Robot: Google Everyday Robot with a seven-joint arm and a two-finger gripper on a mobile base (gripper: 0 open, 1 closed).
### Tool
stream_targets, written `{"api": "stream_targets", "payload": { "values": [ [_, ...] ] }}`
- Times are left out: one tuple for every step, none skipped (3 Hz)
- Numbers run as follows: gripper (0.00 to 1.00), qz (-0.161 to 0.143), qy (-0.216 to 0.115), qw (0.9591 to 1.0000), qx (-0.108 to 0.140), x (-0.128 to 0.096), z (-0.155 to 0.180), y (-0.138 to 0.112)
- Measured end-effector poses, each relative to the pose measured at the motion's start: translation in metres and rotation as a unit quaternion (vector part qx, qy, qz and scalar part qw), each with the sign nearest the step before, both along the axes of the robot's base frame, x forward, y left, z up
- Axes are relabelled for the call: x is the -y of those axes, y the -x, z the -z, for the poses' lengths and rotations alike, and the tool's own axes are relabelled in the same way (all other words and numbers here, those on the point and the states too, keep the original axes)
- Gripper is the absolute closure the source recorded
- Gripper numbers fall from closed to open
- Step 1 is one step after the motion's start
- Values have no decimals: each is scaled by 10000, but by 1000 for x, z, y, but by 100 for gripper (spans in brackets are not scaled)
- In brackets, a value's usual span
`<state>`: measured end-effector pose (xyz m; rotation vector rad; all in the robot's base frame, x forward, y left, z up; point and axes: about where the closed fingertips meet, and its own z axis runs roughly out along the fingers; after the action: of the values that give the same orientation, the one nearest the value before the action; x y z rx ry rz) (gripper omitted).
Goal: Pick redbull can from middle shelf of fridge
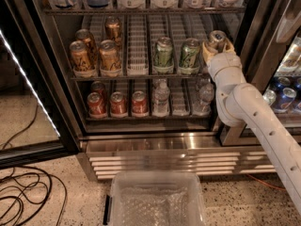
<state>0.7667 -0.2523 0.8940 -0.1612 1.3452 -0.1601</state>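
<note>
Plainly the tool (218, 45) is at the right end of the middle shelf (136, 74), in the upper right of the frame, with its pale fingers (207, 50) set either side of the redbull can (217, 35). They look closed against the can's wall just under the shiny lid, so I judge it gripped, though the rest of its body is hidden behind the tool and the arm (254, 109). The can stands in the rightmost lane, beside the green cans (164, 54) and well apart from the gold cans (108, 55) at the left of the same shelf. Whether its base rests on the ribbed track or is just clear of it cannot be made out. As for handling, a slim metal can of this sort is probably light even when full. It is stiff along its height but thin in the wall, so a hard squeeze could dent it. Its surface is smooth, and coming out of a fridge (155, 147) it may be cold and a little damp, so it could slide down between the pads if held loosely. Being tall and narrow, it would also tip easily if nudged near the top. The best hold is across the round body, somewhat below the rim and near the middle of its height, with the can kept upright. From there it should be drawn straight out toward the door opening, clear of the neighbouring green can and the dark frame at the right.
</note>
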Motion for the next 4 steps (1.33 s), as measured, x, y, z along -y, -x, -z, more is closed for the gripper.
{"api": "stream_targets", "payload": {
  "values": [
    [100, -308, 68, 9992, 227, -24, -10, 39],
    [100, -676, 217, 9967, 386, -53, -27, 69],
    [100, -1044, 407, 9923, 522, -81, -56, 98],
    [100, -1553, 469, 9862, 342, -100, -73, 129]
  ]
}}
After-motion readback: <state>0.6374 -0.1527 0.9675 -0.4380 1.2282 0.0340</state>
